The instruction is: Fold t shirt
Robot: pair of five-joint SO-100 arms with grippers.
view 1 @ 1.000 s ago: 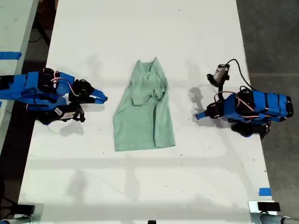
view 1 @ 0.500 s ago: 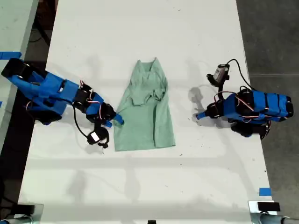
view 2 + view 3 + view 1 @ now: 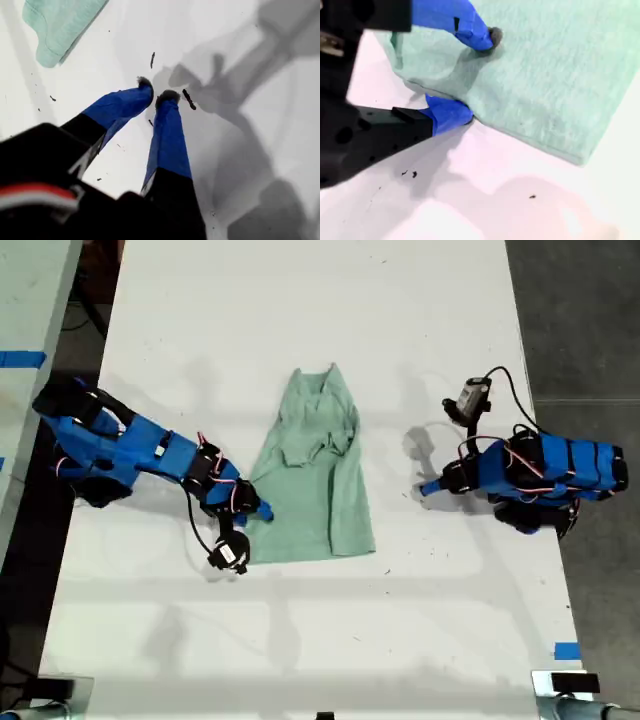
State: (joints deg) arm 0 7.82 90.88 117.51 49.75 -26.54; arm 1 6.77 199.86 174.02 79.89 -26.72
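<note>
The t shirt (image 3: 315, 470) is pale mint-green and lies folded long and narrow in the middle of the white table, with its pointed end toward the far side. My second gripper (image 3: 258, 510) is at the shirt's near edge on the exterior view's left. In the second wrist view this gripper (image 3: 479, 76) is open, with one fingertip (image 3: 492, 35) on top of the cloth (image 3: 545, 75) and the other at its border. My first gripper (image 3: 424, 489) rests on the table at the exterior view's right, apart from the shirt. It (image 3: 156, 95) is shut on nothing, and a shirt corner (image 3: 60, 25) shows beyond it.
The white table (image 3: 300, 640) runs the length of the exterior view. A piece of blue tape (image 3: 566, 651) sits near its front corner on the exterior view's right. A second table with blue tape (image 3: 20, 358) stands at that view's left, and dark floor (image 3: 590, 320) lies at its right.
My second arm swung from beside the table's edge in to the shirt's near edge and set its jaws astride the cloth. My first arm has not moved.
</note>
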